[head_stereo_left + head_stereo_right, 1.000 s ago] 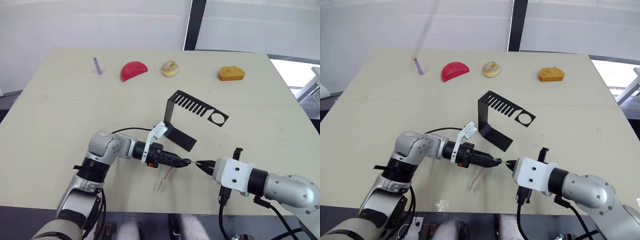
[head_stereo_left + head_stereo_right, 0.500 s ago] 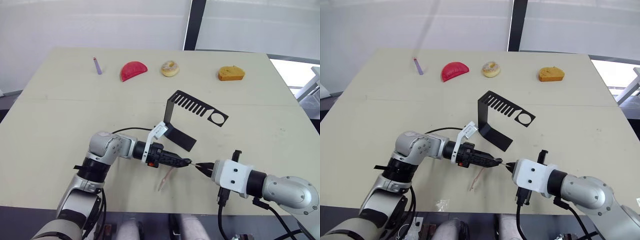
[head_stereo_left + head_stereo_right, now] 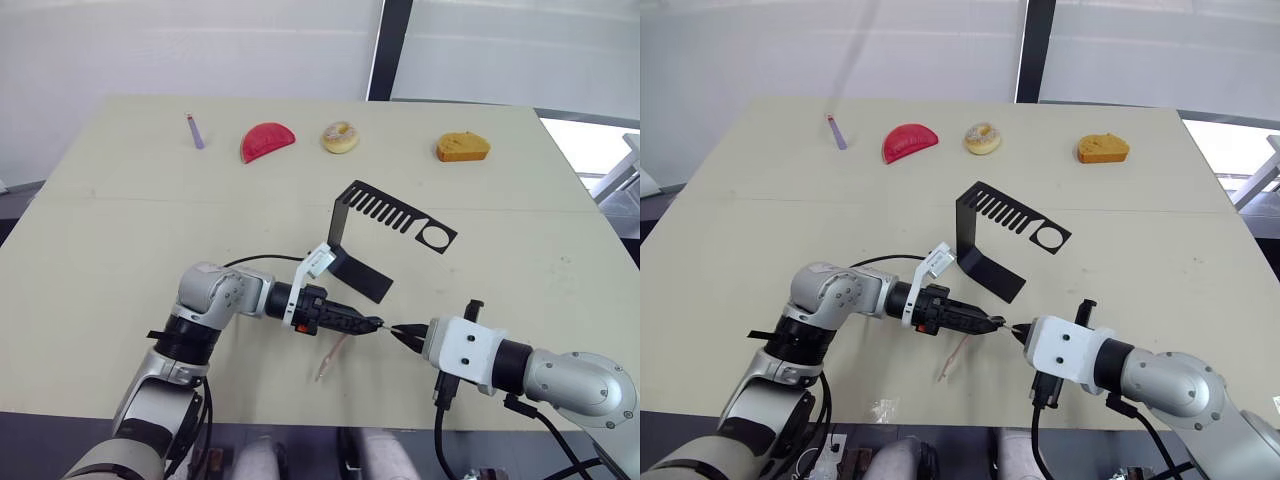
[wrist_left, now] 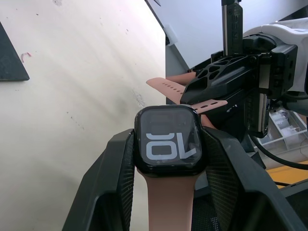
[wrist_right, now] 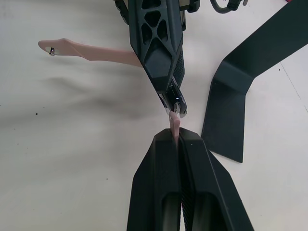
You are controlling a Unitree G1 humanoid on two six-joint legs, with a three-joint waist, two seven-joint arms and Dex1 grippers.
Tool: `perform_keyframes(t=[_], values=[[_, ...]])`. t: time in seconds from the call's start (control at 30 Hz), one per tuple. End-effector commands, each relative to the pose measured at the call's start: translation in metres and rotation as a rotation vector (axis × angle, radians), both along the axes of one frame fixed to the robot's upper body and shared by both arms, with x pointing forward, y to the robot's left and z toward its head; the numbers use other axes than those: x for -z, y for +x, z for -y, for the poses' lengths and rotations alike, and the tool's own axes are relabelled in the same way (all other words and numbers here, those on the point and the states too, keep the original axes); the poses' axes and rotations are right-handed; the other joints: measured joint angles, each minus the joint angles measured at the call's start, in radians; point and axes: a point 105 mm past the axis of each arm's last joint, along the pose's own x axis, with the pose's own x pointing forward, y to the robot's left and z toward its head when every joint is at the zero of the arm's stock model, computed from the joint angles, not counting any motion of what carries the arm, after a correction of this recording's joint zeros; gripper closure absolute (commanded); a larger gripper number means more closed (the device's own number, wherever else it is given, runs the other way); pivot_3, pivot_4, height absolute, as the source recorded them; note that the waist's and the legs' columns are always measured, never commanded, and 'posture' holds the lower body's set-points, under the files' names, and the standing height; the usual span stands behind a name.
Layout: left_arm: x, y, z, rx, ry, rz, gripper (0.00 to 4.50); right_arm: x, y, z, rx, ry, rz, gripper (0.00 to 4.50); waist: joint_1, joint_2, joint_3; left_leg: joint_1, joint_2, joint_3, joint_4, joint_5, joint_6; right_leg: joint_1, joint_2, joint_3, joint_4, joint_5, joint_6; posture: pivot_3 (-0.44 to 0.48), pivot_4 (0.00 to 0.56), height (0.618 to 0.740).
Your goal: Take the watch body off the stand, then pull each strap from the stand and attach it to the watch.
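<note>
The watch body [image 4: 168,139], one pink strap attached, is clamped in the left end effector [image 4: 168,159]. The second strap [image 5: 175,122], pinched by the right end effector [image 5: 178,137], has hardly moved since a second ago; attachment appears unfinished.

Your head views look down over the counter [image 3: 100,250] from above; each wrist view sits close behind its own tool, both sharing the stand [image 5: 250,82].

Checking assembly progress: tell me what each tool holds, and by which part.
The left tool clamps the watch body by its two sides. The right tool pinches the second strap by its end.
</note>
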Motion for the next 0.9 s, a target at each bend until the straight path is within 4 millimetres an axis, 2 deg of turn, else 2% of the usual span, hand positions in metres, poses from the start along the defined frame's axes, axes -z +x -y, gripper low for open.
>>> perform_keyframes(t=[0.03,0.9], values=[[-0.012,-0.002,0.0023,0.026,-0.037,0.04,2.9,-0.0165,-0.0129,-0.012,-0.077,0.009,0.071,4.5,0.0,0.0,0.0,0.0,0.0,0.0,0.0,0.0,0.0,0.0,0.0,0.0,0.0,0.0,0.0,0.0,0.15,0.737],[-0.0123,-0.0023,0.0054,0.025,-0.047,0.048,2.9,-0.0186,-0.013,-0.0126,-0.079,0.024,0.072,4.5,0.0,0.0,0.0,0.0,0.0,0.0,0.0,0.0,0.0,0.0,0.0,0.0,0.0,0.0,0.0,0.0,0.15,0.737]])
